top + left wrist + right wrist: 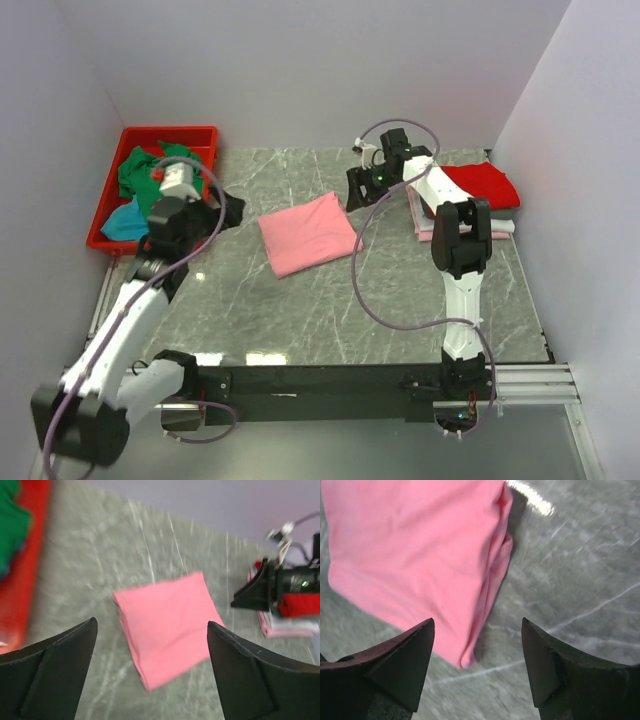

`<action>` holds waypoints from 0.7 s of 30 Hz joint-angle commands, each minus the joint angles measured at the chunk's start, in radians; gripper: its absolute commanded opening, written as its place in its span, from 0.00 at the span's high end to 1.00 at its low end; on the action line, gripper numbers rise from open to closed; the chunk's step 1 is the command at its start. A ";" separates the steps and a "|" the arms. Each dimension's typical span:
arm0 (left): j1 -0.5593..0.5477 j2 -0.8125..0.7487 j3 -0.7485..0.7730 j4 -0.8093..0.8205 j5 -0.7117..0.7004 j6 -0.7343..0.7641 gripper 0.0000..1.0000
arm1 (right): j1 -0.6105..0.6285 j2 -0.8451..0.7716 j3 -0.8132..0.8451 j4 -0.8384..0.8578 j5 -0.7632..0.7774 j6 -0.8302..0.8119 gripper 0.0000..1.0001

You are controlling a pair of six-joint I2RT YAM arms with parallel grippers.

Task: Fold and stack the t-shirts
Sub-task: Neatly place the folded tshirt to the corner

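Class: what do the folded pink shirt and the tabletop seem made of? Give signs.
Pink shirt: soft matte cloth, probably knit; it creases and folds in layers. Tabletop: grey stone or stone-look laminate, polished; white veins and a glare spot.

1. The folded t-shirt (pixel 310 232) lies on the table (pixel 300 320), mid-width, in the far half.
2. The bin (pixel 170 133) sits at the table's far left corner, with loose t-shirts (pixel 140 175) in it.
3. The stack of t-shirts (pixel 485 185) lies at the far right.
4. The left gripper (pixel 222 205) is between the bin and the folded t-shirt.
5. The right gripper (pixel 358 195) is between the folded t-shirt and the stack, near the shirt's far right corner.
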 commanded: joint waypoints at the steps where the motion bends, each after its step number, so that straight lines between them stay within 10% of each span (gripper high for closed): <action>1: 0.009 -0.128 -0.052 -0.080 -0.144 0.077 0.04 | 0.026 0.052 0.050 0.111 0.096 0.173 0.23; 21: 0.011 -0.400 -0.117 -0.167 -0.081 0.161 0.04 | 0.178 0.222 0.147 -0.091 0.083 0.310 0.22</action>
